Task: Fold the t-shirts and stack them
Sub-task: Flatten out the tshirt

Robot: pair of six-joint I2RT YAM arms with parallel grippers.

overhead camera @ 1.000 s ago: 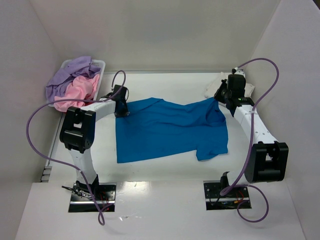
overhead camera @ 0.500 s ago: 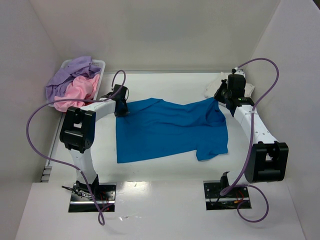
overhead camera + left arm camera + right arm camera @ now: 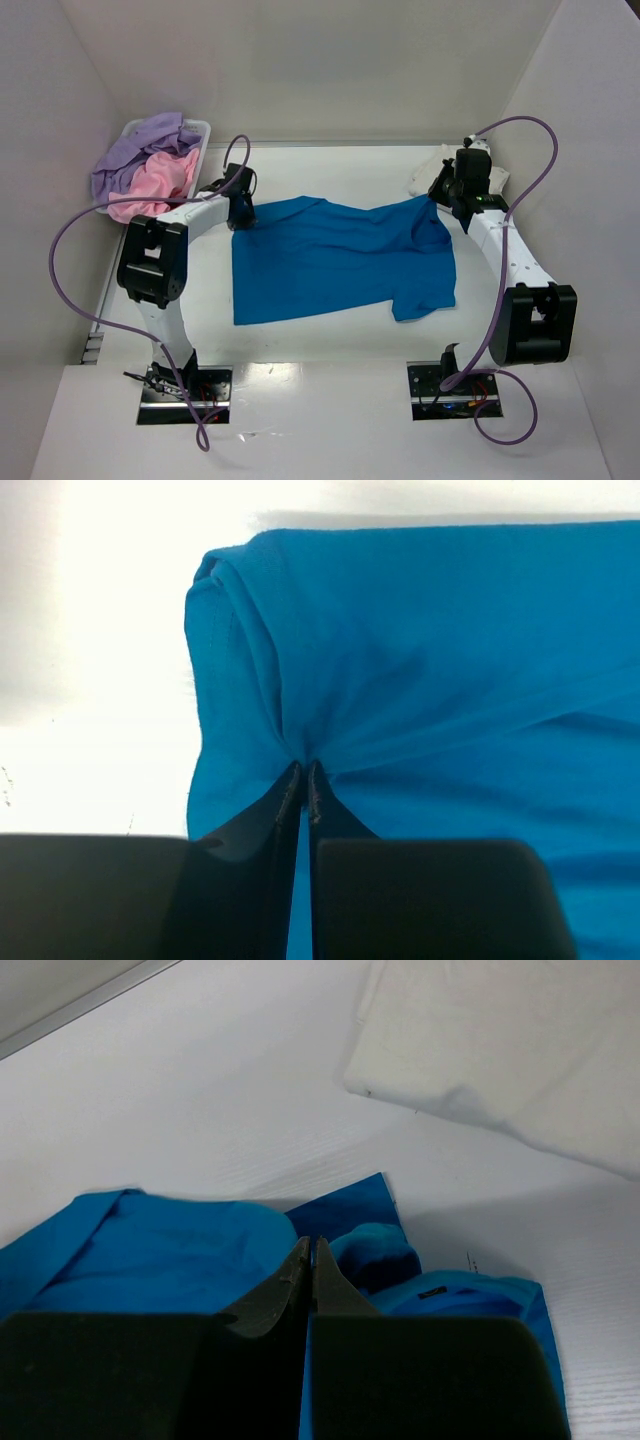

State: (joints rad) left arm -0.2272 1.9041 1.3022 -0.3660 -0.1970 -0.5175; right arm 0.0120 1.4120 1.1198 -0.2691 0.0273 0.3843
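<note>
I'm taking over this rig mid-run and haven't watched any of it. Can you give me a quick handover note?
Grips: left hand is shut on the blue t-shirt at its far left corner; right hand is shut on its far right corner.
Where: the shirt lies spread on the table; a white t-shirt lies by the right hand; lavender cloth and pink cloth fill the basket.
Done: blue one spread, no fold yet.
Left: fold it, then the rest, and stack.
</note>
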